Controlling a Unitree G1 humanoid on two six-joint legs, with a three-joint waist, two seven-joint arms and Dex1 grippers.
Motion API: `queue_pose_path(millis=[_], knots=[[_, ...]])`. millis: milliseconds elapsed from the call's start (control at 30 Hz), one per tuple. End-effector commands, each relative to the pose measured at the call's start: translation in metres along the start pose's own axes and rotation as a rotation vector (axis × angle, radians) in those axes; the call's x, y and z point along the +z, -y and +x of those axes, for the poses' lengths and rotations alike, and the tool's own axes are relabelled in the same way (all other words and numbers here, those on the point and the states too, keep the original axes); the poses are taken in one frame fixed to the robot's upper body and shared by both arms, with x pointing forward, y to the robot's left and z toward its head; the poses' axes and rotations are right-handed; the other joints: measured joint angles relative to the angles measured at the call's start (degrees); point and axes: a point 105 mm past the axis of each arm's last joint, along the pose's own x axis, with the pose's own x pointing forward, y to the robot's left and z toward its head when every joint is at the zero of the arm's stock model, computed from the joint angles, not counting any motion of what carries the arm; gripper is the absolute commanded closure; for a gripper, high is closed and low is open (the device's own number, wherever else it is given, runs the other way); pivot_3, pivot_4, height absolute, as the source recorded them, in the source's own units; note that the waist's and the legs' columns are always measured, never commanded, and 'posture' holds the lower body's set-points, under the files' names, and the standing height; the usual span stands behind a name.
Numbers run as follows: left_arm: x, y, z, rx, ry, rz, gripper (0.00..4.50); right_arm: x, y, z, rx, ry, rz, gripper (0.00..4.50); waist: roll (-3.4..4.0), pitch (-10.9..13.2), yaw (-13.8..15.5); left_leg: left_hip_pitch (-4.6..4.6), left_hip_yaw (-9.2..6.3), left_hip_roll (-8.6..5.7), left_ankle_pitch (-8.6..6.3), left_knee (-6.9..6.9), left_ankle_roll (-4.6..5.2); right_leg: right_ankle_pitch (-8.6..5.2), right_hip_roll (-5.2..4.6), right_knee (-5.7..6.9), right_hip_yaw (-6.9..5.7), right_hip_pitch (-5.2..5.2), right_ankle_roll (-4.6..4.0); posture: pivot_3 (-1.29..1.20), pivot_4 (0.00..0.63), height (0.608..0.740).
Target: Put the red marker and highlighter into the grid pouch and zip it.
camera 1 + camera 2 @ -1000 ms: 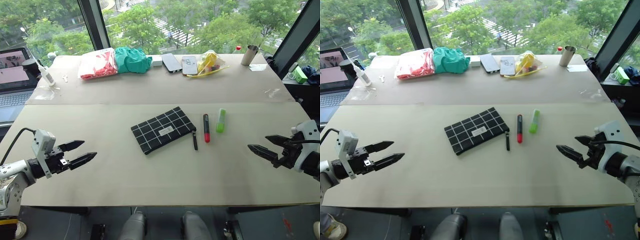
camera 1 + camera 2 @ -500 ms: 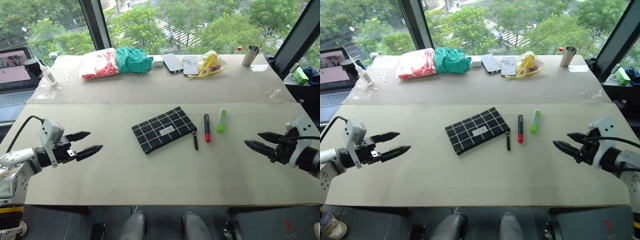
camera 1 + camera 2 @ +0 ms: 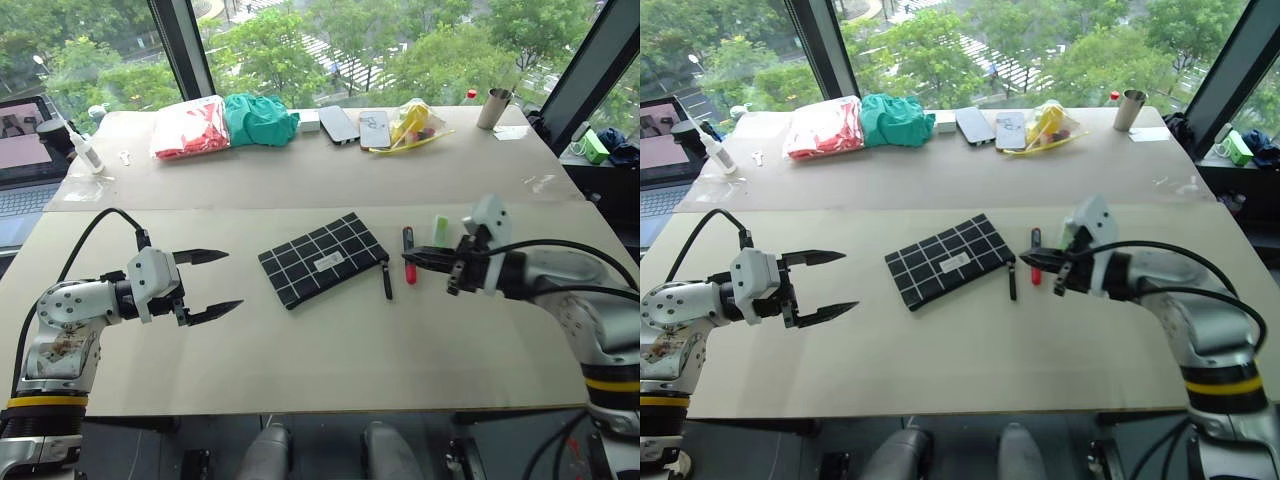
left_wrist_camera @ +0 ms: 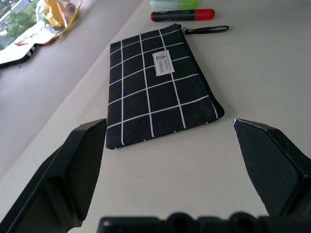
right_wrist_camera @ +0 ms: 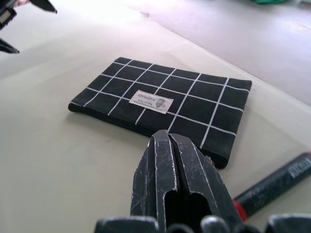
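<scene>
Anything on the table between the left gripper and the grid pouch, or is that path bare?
Bare. In the left eye view only plain table lies between the open left gripper and the grid pouch; the left wrist view shows the same.

On my desk (image 3: 300, 370) lie the grid pouch (image 3: 323, 259), red marker (image 3: 409, 240) and highlighter (image 3: 440, 229); far back, two phones (image 3: 358, 126), red packet (image 3: 189, 128), green cloth (image 3: 260, 118).
</scene>
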Motion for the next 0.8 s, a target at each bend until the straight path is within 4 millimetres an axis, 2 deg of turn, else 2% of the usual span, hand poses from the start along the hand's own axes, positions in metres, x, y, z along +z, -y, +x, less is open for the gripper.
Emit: queue_pose_path(millis=[33, 200, 367, 567, 800], knots=[[-0.002, 0.002, 0.0, -0.051, -0.034, 0.056, 0.0, 0.011, 0.017, 0.024, -0.058, -0.002, -0.121, 4.45, 0.0, 0.0, -0.2, 0.0, 0.0, 0.0, 0.0, -0.01, 0.0, 0.0, 0.0, 0.0, 0.0, -0.02, 0.0, 0.0, 0.15, 0.74], [-0.011, 0.008, 0.004, -0.091, -0.055, 0.051, 0.0, 0.008, 0.026, 0.055, -0.067, -0.065, -0.172, 4.45, 0.01, 0.0, -0.7, -0.04, -0.01, 0.0, 0.01, -0.03, -0.01, 0.0, 0.0, 0.06, -0.02, -0.12, 0.0, 0.0, 0.15, 0.74], [-0.024, 0.015, 0.011, -0.134, -0.092, 0.059, 0.0, -0.005, 0.026, 0.07, -0.054, -0.154, -0.196, 4.45, 0.01, 0.0, -0.8, -0.06, -0.08, -0.02, 0.01, -0.02, -0.02, 0.0, -0.01, 0.1, -0.06, -0.12, 0.0, 0.0, 0.15, 0.74], [-0.024, 0.013, 0.013, -0.148, -0.092, 0.079, 0.0, -0.033, 0.031, 0.07, -0.066, -0.326, -0.291, 4.45, 0.01, 0.0, -1.2, -0.06, -0.09, -0.03, 0.02, -0.02, -0.03, 0.0, -0.01, 0.18, -0.07, -0.18, 0.0, 0.0, 0.15, 0.74], [-0.036, 0.005, 0.022, -0.188, -0.196, 0.18, 0.0, -0.048, 0.022, 0.075, -0.036, -0.401, -0.371, 4.45, 0.01, 0.0, -1.3, -0.04, -0.14, -0.04, 0.02, 0.01, -0.03, 0.0, 0.0, 0.21, -0.14, -0.13, 0.0, 0.0, 0.15, 0.74]])
